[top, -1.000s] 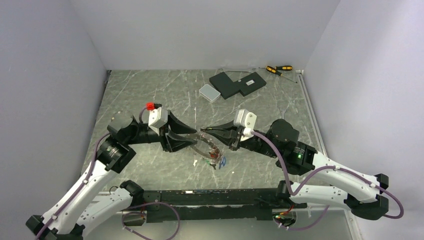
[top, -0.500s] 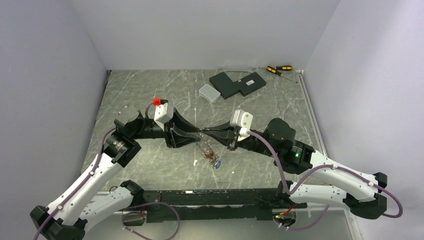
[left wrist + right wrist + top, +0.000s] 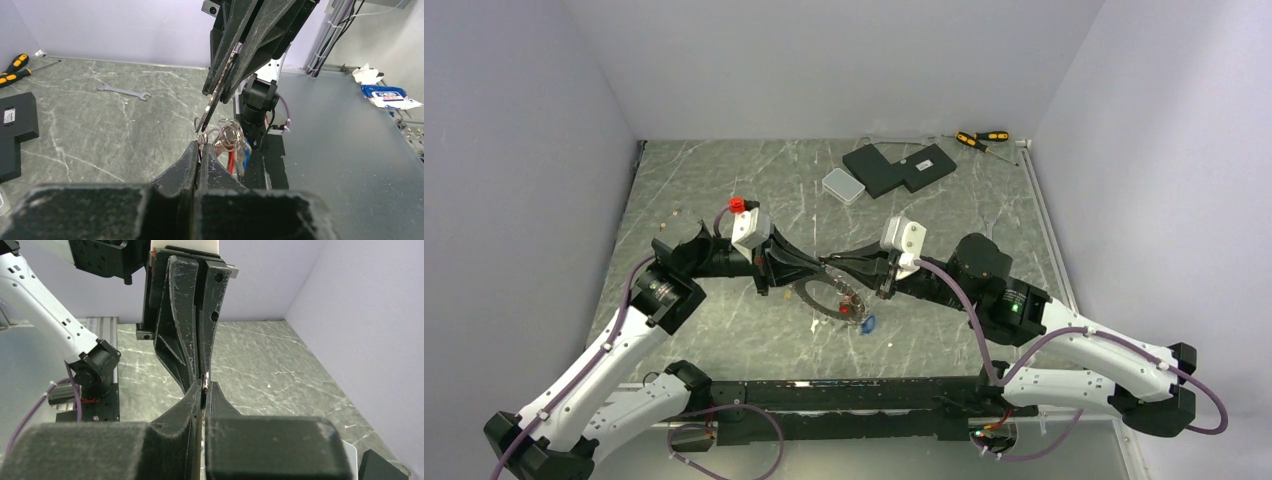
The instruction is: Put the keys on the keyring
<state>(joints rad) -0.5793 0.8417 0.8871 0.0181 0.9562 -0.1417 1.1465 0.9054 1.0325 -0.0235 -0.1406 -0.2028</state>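
On the left, find the left hand (image 3: 794,281) raised above the grey marbled surface (image 3: 704,190) and pointing to the right. Its two fingers are pressed together on the left edge of the keyring (image 3: 844,293), with only the thin metal between them. The keyring is held in the air between the two hands, over the middle of the surface. It is tilted so that the top view shows its wide hole and the left wrist view shows it nearly edge-on. The keys (image 3: 861,318) hang in a cluster from the near right part of the keyring, with red and blue plastic showing among them; you cannot tell whether they touch the surface. Next comes the right hand (image 3: 846,274), pointing left, its fingers clamped tight on a thin key. In the right wrist view the fingertips of both hands nearly meet. At the far right of the surface, well apart from the hands, lie a small white box (image 3: 843,185), a flat black block (image 3: 899,168) and two screwdrivers (image 3: 982,138). The left wrist view also shows a silver wrench (image 3: 124,91) lying flat on the surface
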